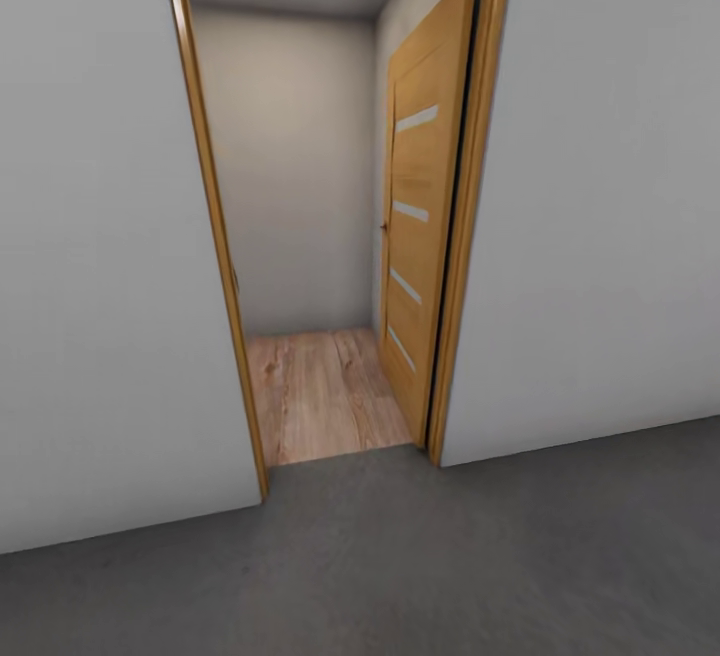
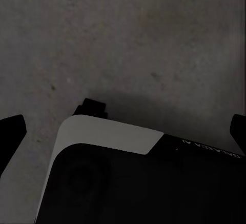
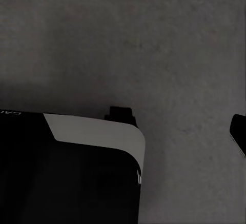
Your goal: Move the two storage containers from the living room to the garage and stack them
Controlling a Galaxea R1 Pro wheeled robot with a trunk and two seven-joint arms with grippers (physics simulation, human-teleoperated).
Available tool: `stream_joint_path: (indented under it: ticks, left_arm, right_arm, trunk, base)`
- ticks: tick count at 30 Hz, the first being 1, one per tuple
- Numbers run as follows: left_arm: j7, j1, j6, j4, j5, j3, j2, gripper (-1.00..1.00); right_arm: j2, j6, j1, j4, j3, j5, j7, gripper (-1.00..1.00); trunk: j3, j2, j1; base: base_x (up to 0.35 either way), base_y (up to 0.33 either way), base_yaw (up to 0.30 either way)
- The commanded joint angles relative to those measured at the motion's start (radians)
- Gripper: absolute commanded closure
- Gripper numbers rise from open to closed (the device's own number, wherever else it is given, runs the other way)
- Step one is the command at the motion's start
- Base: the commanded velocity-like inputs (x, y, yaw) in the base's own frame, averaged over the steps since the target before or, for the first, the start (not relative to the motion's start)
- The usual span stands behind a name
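The two storage containers are out of view. I stand on the grey concrete floor of the garage, facing a pale grey wall with a wooden door frame. In the left wrist view my left gripper hangs over the concrete floor, open and empty, its dark fingertips far apart at the picture's two edges. In the right wrist view my right gripper shows one fingertip at the edge, with nothing in it.
The doorway is narrow. Its wooden door with pale slats is swung inward against the right side. Beyond it lies light wood plank flooring and a grey back wall. My black and white base shows under both wrists.
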Motion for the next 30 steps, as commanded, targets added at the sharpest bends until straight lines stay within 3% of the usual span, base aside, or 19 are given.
stream_joint_path:
  ticks: [1,30]
  left_arm:
    - [0.002,-0.001,-0.003,0.001,0.008,-0.009,0.000,-1.00]
    - [0.002,-0.001,-0.003,0.001,0.004,-0.009,-0.001,-1.00]
  right_arm:
    - [0.000,-0.007,-0.001,0.003,0.008,-0.011,-0.001,-1.00]
    - [0.002,-0.012,-0.001,0.003,0.004,-0.021,-0.001,-1.00]
  trunk:
    - [-0.001,-0.001,0.001]
    - [-0.001,-0.001,0.001]
  base:
    - [0.322,0.000,0.000]
    - [0.322,0.000,0.000]
